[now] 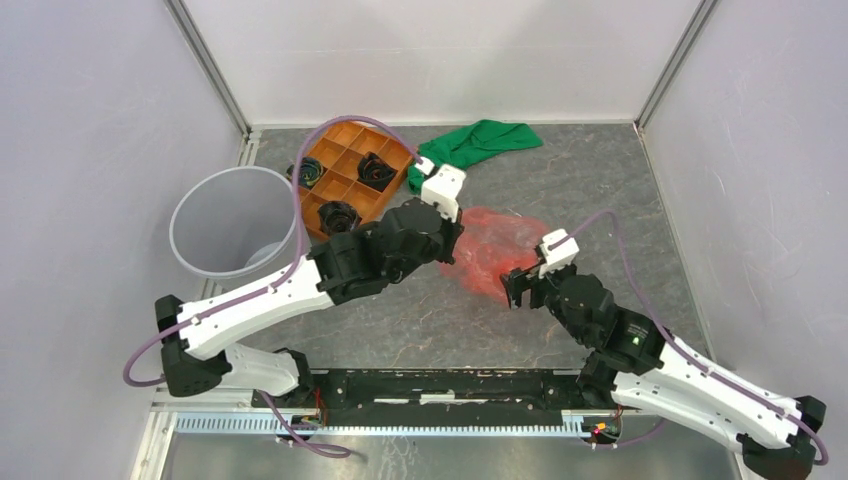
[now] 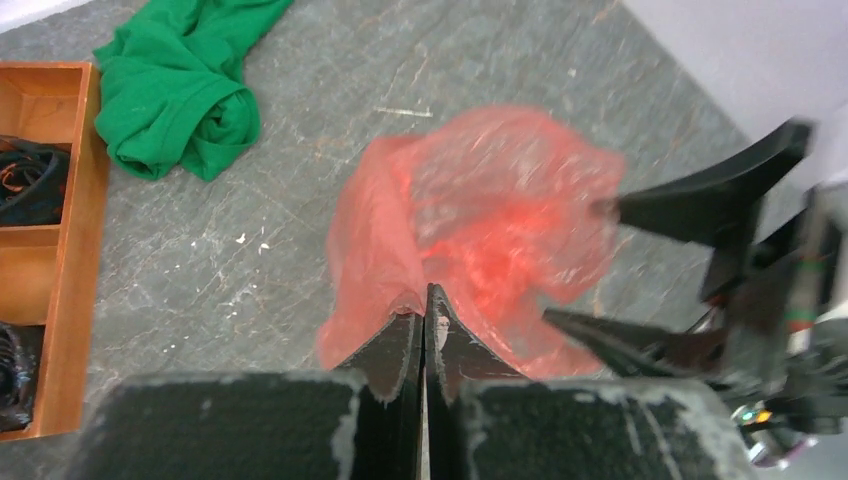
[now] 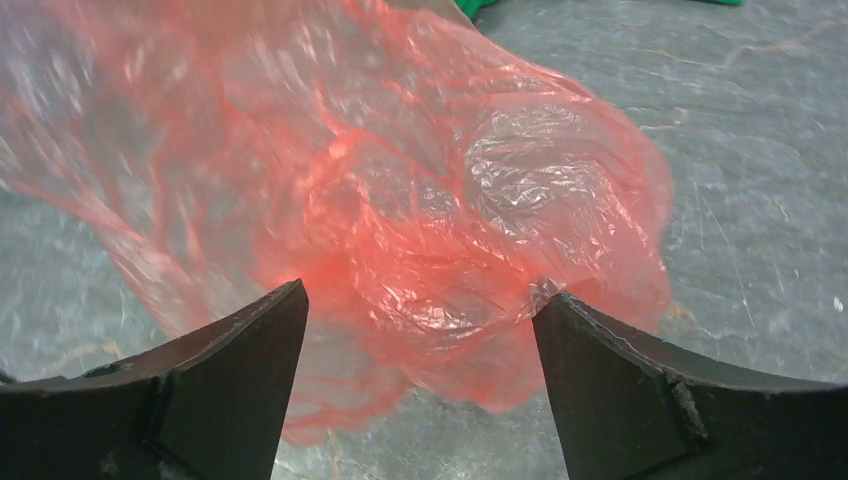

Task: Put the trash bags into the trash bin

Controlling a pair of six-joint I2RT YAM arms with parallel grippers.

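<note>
Looking down from above, the trash bag (image 1: 495, 245) sprawls loose a bit right of the middle of the table (image 1: 600, 200). It's well apart from the trash bin (image 1: 180, 225), which sits over by the left edge. The left gripper (image 2: 425, 300) is clamped tight, with what looks like a fold of the bag's near edge pinched at its tips. The right gripper (image 3: 420, 295) stands wide and holds nothing, the bag's bulk bulging just ahead between its jaws. So the bag runs roughly from one pincer to the other. The bin lies left of both, so the left gripper is probably the nearer one for the carry. The overhead view hides that pinch; the left wrist view shows it, but no bin.
</note>
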